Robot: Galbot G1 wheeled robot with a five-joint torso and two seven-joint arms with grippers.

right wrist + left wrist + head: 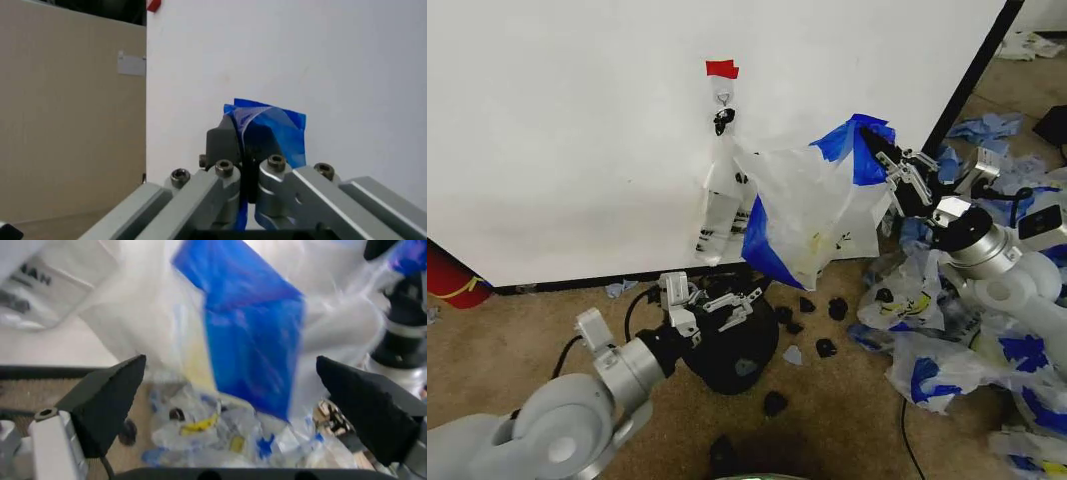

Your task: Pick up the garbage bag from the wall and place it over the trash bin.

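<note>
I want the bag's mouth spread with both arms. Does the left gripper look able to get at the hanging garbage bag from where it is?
Probably yes. The left gripper is open, low over the trash bin, and the garbage bag, pinched by the right gripper, hangs just above with nothing between them.

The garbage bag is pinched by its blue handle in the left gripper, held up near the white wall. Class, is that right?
Not quite. The right gripper pinches the garbage bag by its blue handle, as the head view shows. The rest stands.
</note>
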